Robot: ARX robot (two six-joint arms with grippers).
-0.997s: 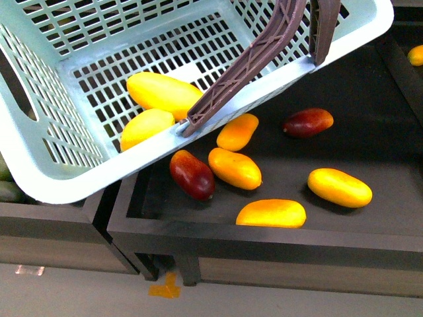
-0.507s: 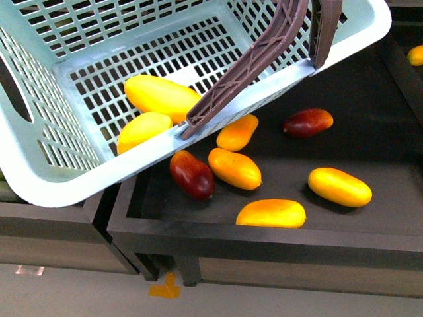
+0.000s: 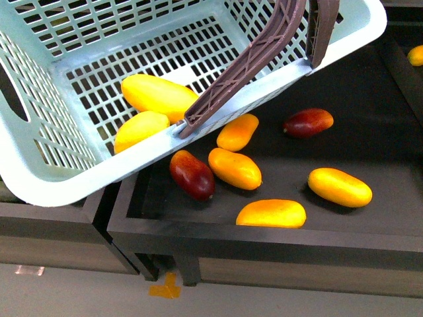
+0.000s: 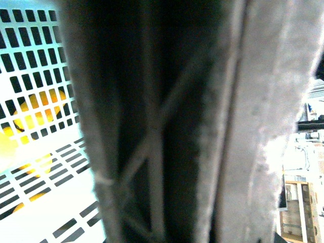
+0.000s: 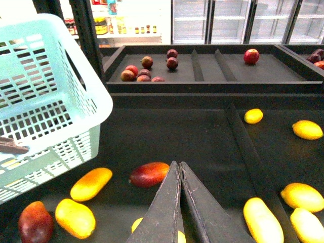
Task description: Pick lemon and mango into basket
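Note:
The turquoise basket (image 3: 59,181) hangs tilted above the left end of the dark shelf. The bright yellow mango (image 3: 158,96) and the shorter yellow lemon (image 3: 141,129) lie on its slotted floor, against the lower wall. My left gripper is shut on the basket's brown handle (image 4: 152,126), which fills the left wrist view and hides its fingers. The handles also show in the front view (image 3: 251,59). My right gripper (image 5: 178,164) is shut and empty, above the shelf to the right of the basket (image 5: 50,101).
Orange-tinted mangoes (image 3: 234,168) and dark red mangoes (image 3: 192,174) lie in the dark shelf tray (image 3: 264,241) under the basket. One more dark red mango (image 5: 149,173) lies just beyond my right gripper. A divider (image 5: 248,152) separates yellow fruits (image 5: 263,220).
The basket has drifted slightly to the left, with the mango and the lemon still inside. The fruits on the shelf have not moved.

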